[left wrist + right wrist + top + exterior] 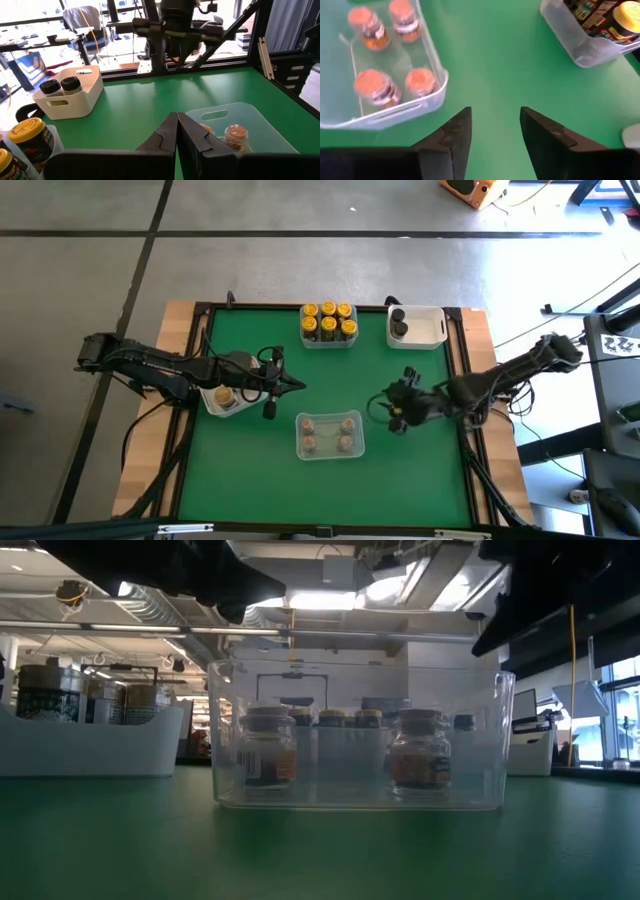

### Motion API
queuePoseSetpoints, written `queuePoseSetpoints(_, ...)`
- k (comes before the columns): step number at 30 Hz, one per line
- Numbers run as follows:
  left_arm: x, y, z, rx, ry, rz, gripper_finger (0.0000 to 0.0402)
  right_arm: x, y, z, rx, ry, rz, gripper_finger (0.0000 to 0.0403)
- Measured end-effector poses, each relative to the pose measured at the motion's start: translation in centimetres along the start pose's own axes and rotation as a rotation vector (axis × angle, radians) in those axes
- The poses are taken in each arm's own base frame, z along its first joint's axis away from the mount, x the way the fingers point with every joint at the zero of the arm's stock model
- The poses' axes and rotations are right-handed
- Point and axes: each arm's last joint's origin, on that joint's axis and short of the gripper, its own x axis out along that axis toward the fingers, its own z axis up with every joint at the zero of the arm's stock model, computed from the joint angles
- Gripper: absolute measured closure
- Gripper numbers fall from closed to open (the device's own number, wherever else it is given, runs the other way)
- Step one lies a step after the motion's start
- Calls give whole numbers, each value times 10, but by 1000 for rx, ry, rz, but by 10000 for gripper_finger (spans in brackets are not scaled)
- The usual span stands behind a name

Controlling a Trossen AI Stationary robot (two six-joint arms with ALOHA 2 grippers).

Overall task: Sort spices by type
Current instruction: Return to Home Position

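Note:
The spices are small jars sorted into tubs. Yellow-lidded jars (pixel 328 322) stand in a clear tub at the far middle. Dark-lidded jars (pixel 398 323) stand in a white tub (pixel 430 330) at the far right. Pinkish-brown-lidded jars (pixel 377 85) stand in a clear tub (pixel 329 434) at the near middle. A tan-lidded jar (pixel 222 394) sits in a white tub under my left arm. My left gripper (pixel 299 387) hovers shut left of centre, holding nothing. My right gripper (pixel 495 131) hovers open over bare mat, right of the pinkish-brown tub, with nothing between its fingers.
A raised dark frame (pixel 465 370) borders the green mat (pixel 250 470), with wooden table edges outside it. Bare mat lies at the near left and near right. In the low view the clear tub (pixel 355 735) stands close ahead and hides much behind it.

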Motion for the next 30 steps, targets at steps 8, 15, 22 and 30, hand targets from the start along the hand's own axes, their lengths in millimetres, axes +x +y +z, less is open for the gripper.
queuePoseSetpoints(8,-2,0,1,-19,-1,0,398,9,-28,-17,124,-94,-20,236)
queuePoseSetpoints(15,-36,6,-3,23,-56,-74,398,10,-26,-15,62,-115,-26,236)
queuePoseSetpoints(22,-80,10,-22,-30,-157,-5,398,7,-29,-15,-18,-140,-74,282)
queuePoseSetpoints(30,-102,4,-65,-106,-191,31,398,14,-30,-28,-19,-136,-36,341)
